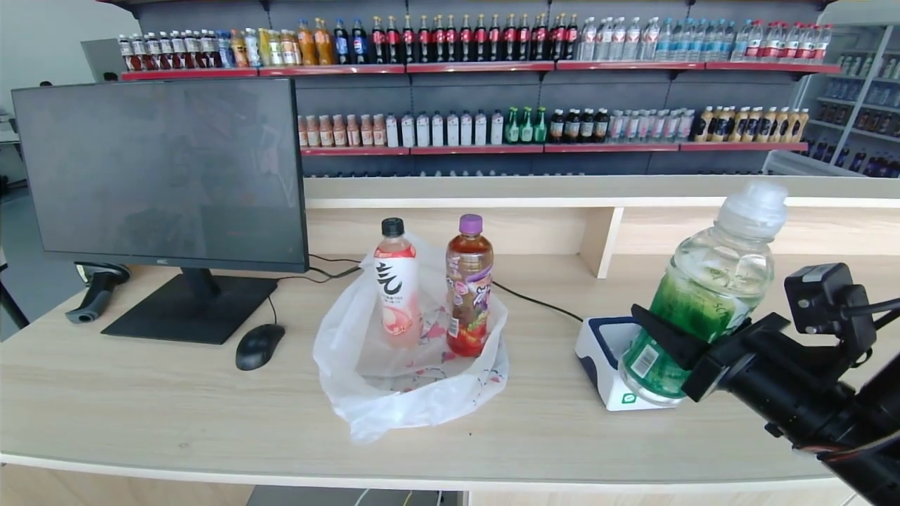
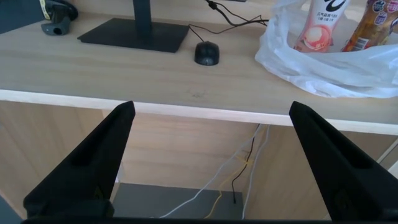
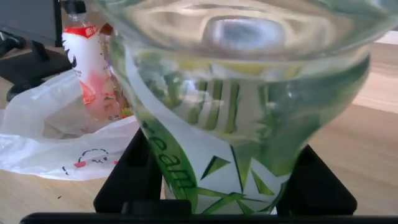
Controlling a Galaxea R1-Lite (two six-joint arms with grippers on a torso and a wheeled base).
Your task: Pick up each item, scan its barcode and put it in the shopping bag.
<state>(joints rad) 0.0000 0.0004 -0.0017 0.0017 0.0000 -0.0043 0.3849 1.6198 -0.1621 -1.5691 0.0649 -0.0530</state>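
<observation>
A clear bottle with a green label and a white cap is held clamped in the right gripper, whose black fingers are pressed against the lower part of the bottle on either side. The bottle is tilted slightly and is kept at the right of the counter, with its base just over the white and blue scanner box; whether the two touch cannot be told. A barcode is seen on the label near the base, turned toward the head view.

The left gripper is seen with its fingers spread wide apart and nothing between them, held in front of the counter's front edge and lower than its top.

The white shopping bag is laid open on the middle of the counter, well apart from the held bottle. Two bottles are stood upright inside it, side by side: a pink and white bottle with a black cap and a reddish bottle with a purple cap.

A dark monitor is set at the left of the counter, with a black mouse beside its stand and a handheld scanner at the far left. A black cable is run from behind the bag to the scanner box. Shelves of drinks are lined along the back wall
</observation>
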